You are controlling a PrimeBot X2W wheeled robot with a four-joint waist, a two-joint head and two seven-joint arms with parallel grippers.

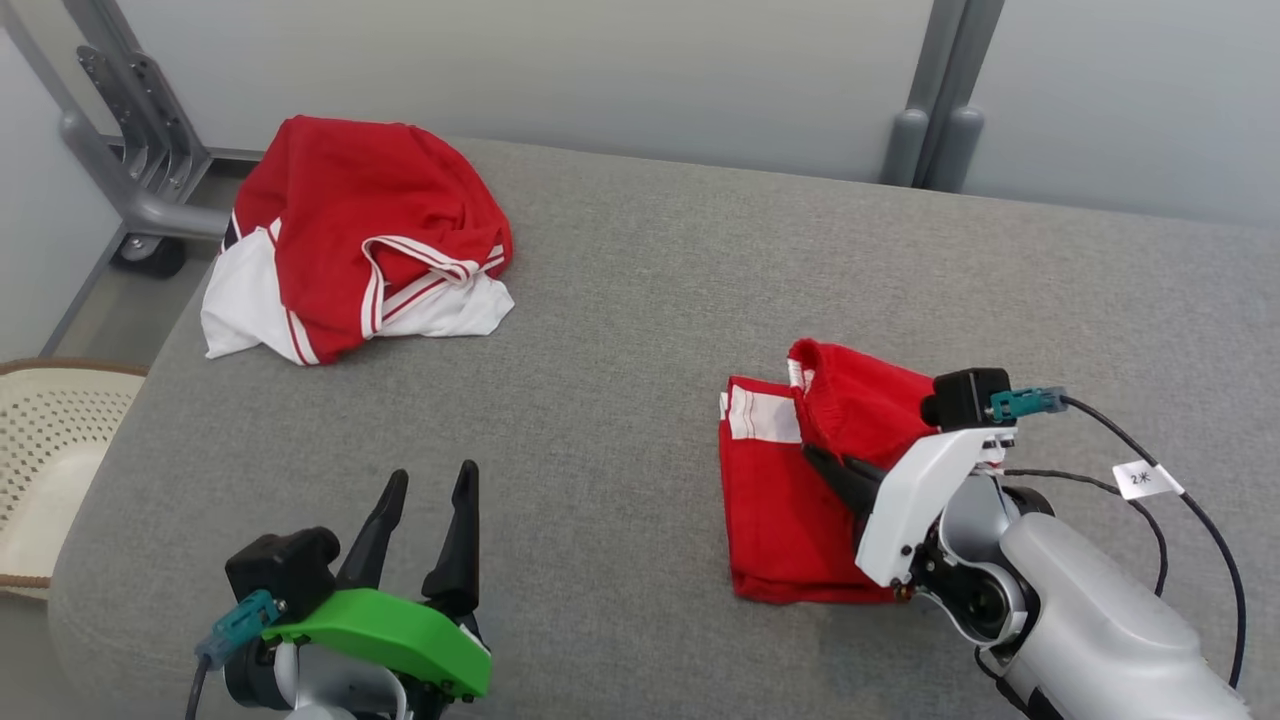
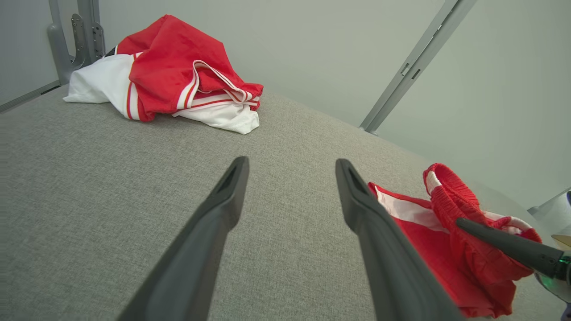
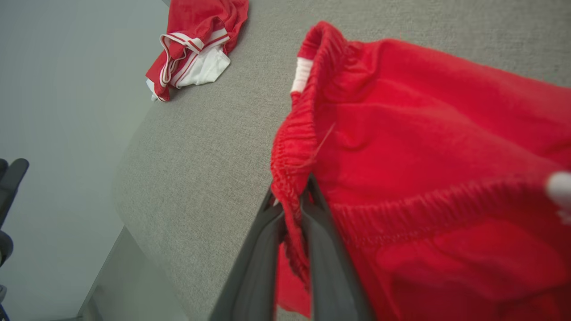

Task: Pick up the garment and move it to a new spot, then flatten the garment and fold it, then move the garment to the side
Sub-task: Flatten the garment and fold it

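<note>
The garment (image 1: pixel 785 505), red shorts with a white side stripe, lies partly folded on the right of the grey fabric table (image 1: pixel 620 330). My right gripper (image 1: pixel 818 460) is shut on its elastic waistband, which is lifted and bunched above the flat part. In the right wrist view the dark fingers (image 3: pixel 321 232) pinch the waistband of the garment (image 3: pixel 424 147) between them. My left gripper (image 1: pixel 432 474) is open and holds nothing near the table's front left. In the left wrist view its fingertips (image 2: pixel 291 161) point over bare cloth, with the garment (image 2: pixel 424 240) to the right.
A second red and white garment (image 1: pixel 350 230) lies crumpled at the table's far left corner. A pale perforated basket (image 1: pixel 50 440) stands off the table's left edge. A grey metal frame (image 1: pixel 140 170) and pale wall panels stand behind the table.
</note>
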